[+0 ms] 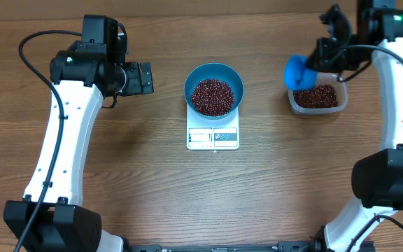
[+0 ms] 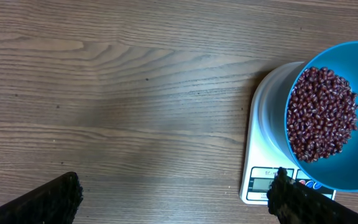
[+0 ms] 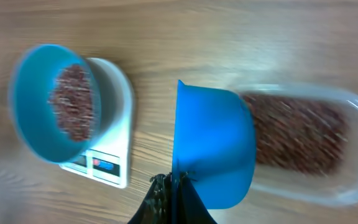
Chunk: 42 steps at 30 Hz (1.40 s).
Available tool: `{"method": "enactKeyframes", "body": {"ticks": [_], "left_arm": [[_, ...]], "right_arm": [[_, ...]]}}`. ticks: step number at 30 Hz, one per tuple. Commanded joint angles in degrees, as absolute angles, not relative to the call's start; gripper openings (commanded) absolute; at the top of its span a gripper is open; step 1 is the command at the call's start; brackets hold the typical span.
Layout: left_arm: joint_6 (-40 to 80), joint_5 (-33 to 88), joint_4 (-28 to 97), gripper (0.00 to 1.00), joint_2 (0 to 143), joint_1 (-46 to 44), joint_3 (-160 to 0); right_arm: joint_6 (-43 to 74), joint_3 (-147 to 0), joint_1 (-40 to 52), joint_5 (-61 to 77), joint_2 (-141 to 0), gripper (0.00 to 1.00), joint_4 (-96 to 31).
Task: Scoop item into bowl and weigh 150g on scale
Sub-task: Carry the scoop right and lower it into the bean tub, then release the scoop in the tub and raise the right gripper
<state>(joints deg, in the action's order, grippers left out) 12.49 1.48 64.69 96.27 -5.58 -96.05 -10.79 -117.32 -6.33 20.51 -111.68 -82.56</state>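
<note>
The blue bowl [image 1: 214, 89] sits on the white scale [image 1: 213, 138] at mid-table, holding a heap of dark red-brown beans [image 1: 212, 96]. The bowl [image 2: 328, 124] and scale [image 2: 260, 168] also show in the left wrist view, and in the right wrist view the bowl [image 3: 33, 102] is on the scale [image 3: 114, 155]. My right gripper [image 3: 174, 180] is shut on the handle of a small blue scoop [image 3: 213, 146], held beside the clear tub of beans [image 3: 303, 140]. Overhead, that scoop [image 1: 296, 70] hangs at the tub's left edge. My left gripper [image 2: 176, 193] stands open over bare wood, left of the scale.
The clear plastic tub [image 1: 315, 98] stands at the right of the table, right of the scale. Black cables run along both arms. Wood tabletop lies between the left arm [image 1: 82, 77] and the scale.
</note>
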Motion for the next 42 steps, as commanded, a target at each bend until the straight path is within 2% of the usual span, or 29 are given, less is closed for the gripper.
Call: {"method": "enactKeyframes", "body": {"ticks": [1, 15, 23, 28, 36, 42], "left_arm": [[13.3, 1.1, 64.5, 1.0, 96.3, -5.6, -96.7], [13.3, 1.1, 64.5, 1.0, 96.3, -5.6, -96.7], [13.3, 1.1, 64.5, 1.0, 96.3, -5.6, -96.7], [13.3, 1.1, 64.5, 0.99, 96.3, -5.6, -96.7], [13.3, 1.1, 64.5, 1.0, 96.3, -5.6, -96.7], [13.3, 1.1, 64.5, 1.0, 96.3, -5.6, -96.7]], "right_arm": [[-9.7, -118.9, -8.8, 11.9, -110.1, 0.04, -84.1], [-5.8, -114.0, -9.5, 2.0, -110.4, 0.04, -83.4], [-5.8, -106.8, -7.4, -2.7, -110.4, 0.04, -76.3], [-5.8, -102.8, -5.5, -3.8, -110.4, 0.04, -71.6], [-5.8, -102.3, -5.1, -3.8, -110.4, 0.07, -70.3], [-5.8, -102.3, -5.1, -3.8, -110.4, 0.06, -68.7]]}}
